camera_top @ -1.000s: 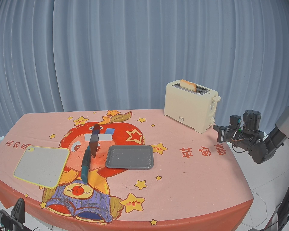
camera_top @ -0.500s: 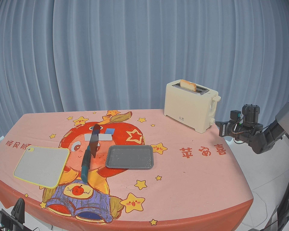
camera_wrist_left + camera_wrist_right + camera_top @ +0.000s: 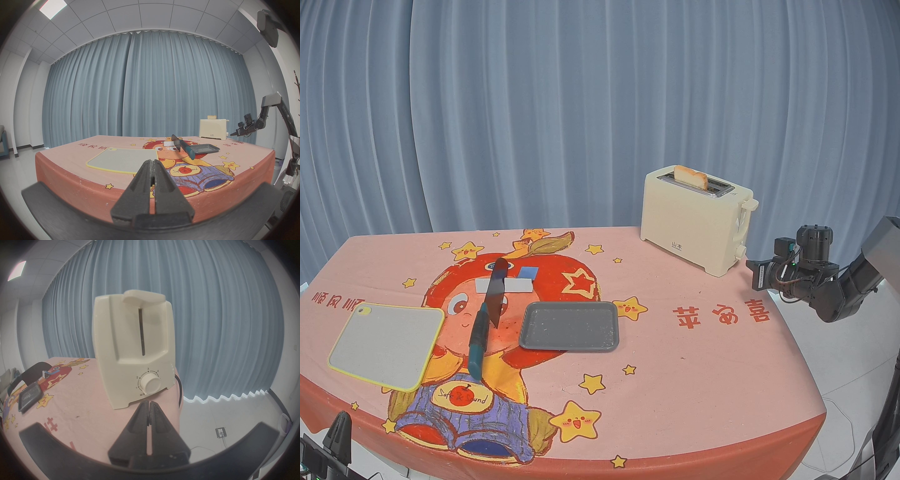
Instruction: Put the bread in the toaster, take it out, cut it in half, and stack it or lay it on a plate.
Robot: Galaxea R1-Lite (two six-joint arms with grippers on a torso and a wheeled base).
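1. The bread stands in a slot of the toaster, with its top poking out (the rest is hidden inside).
2. The toaster sits at the far right of the table. Its lever is at the top of its track, with the knob below.
3. The right gripper is near the toaster's lever end, about level with the knob and not touching it. Its fingers are pressed together and hold nothing.
4. The left gripper is low, off the table's near left edge (fingers likewise closed on nothing).
5. The grey plate lies mid-table.
6. The knife lies just left of the plate. Its blade crosses a small white block and its handle points to the near edge.
7. The board lies flat left of the knife.
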